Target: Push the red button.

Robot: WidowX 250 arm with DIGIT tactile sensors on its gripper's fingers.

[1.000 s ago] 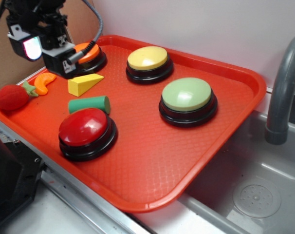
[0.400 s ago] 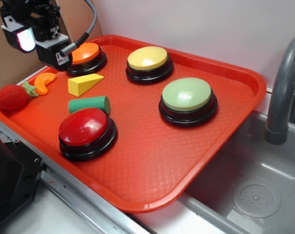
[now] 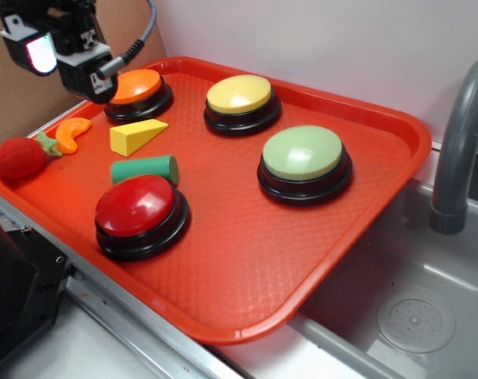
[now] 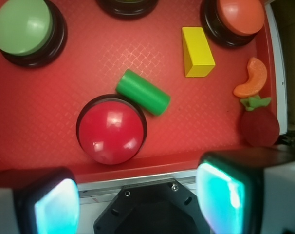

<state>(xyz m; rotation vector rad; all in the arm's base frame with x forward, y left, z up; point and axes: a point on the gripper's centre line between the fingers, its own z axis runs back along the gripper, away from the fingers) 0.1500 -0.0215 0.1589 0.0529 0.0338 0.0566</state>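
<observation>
The red button [image 3: 136, 207] is a glossy dark-red dome on a black base, at the near left of the orange tray [image 3: 247, 260]. In the wrist view the red button [image 4: 112, 130] lies just beyond the gap between my fingers, far below them. My gripper [image 3: 65, 63] hangs high over the tray's near left edge, by the red button. In the wrist view the gripper [image 4: 138, 200] is open, its glowing pads [image 4: 220, 195] wide apart with nothing between them.
On the tray are also a yellow button [image 3: 239, 95], a green button [image 3: 304, 154], a yellow wedge [image 3: 136, 136], a green cylinder [image 3: 144, 169] touching the red button's far side, an orange slice [image 3: 72, 133] and a fuzzy red toy [image 3: 20, 156]. A grey faucet [image 3: 460, 142] and sink [image 3: 412, 316] are at right.
My gripper has risen and drifted left. Everything on the tray is where it was.
</observation>
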